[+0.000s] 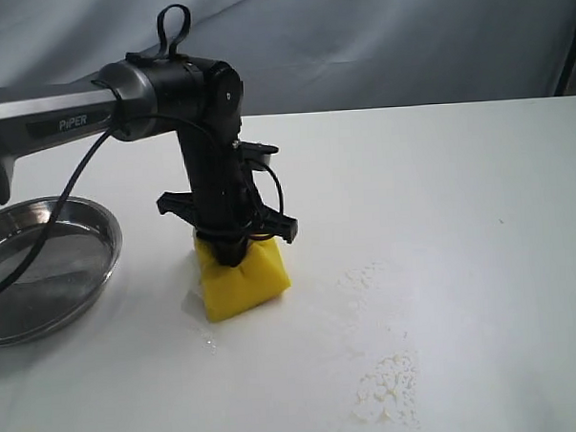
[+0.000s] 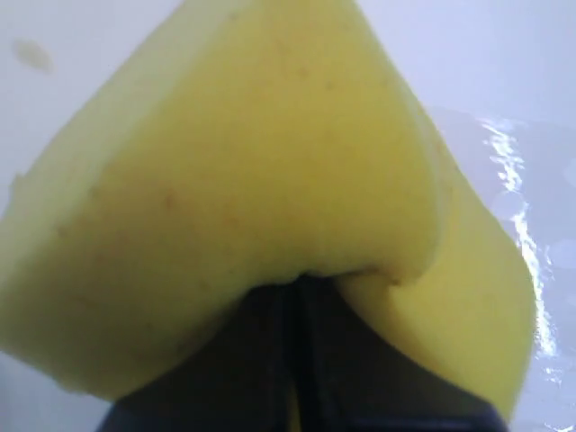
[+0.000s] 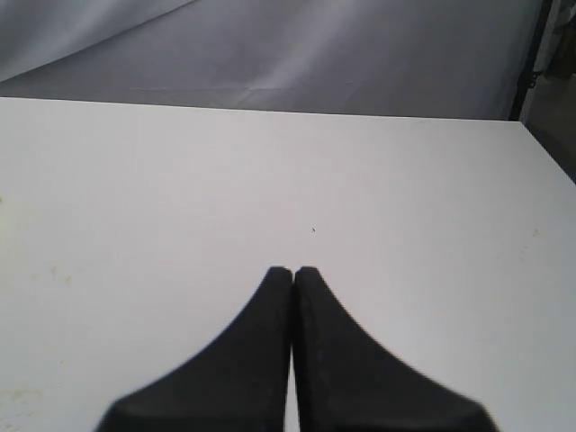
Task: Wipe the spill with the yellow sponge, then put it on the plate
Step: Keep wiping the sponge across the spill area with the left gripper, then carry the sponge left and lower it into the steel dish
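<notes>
Exterior wide over the table (image 1: 459, 189) — wrist views low, left against yellow sponge (image 2: 270, 180).

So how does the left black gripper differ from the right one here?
The left black gripper is shut on the bright yellow foam sponge, creasing it; the right black gripper is shut on nothing. The left holds its sponge down on the white table; the right sits above it. Both have black fingers pressed together.
</notes>
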You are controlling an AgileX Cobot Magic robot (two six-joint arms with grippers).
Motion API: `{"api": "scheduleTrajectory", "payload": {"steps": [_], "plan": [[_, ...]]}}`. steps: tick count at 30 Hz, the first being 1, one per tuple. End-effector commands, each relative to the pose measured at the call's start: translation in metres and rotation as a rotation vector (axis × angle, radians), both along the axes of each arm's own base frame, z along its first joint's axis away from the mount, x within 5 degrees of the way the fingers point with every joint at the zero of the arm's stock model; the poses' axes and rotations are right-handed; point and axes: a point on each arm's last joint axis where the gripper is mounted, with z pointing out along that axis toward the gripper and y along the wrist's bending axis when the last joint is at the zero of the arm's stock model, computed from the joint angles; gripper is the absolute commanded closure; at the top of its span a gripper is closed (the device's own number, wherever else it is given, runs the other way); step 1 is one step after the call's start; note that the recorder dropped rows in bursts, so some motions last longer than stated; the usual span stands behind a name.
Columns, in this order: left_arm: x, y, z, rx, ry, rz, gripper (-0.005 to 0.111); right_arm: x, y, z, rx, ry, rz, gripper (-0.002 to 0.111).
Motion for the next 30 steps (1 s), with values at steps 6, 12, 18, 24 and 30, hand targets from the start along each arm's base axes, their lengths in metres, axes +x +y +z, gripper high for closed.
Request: {"api": "scheduleTrajectory", "payload": {"steps": [6,12,18,24,30], "plan": [[-0.026,-0.033,-0.012,-0.007,0.038,-0.078,0.107,0.000,0.000,-0.001,0.010,-0.003,-0.001,0.108],[-0.078,-0.102,-0.009,-0.067,-0.004,-0.249,0.107,0.000,0.000,-0.001,0.010,-0.003,-0.001,0.108],[-0.129,-0.154,0.004,-0.168,0.001,-0.436,0.107,0.000,0.000,-0.001,0.010,-0.003,-0.001,0.108],[-0.155,-0.166,0.005,-0.149,0.043,-0.529,0.107,0.000,0.000,-0.001,0.010,-0.003,-0.001,0.108],[-0.140,-0.154,0.004,-0.026,-0.046,-0.574,0.107,0.000,0.000,-0.001,0.010,-0.003,-0.001,0.108]]}}
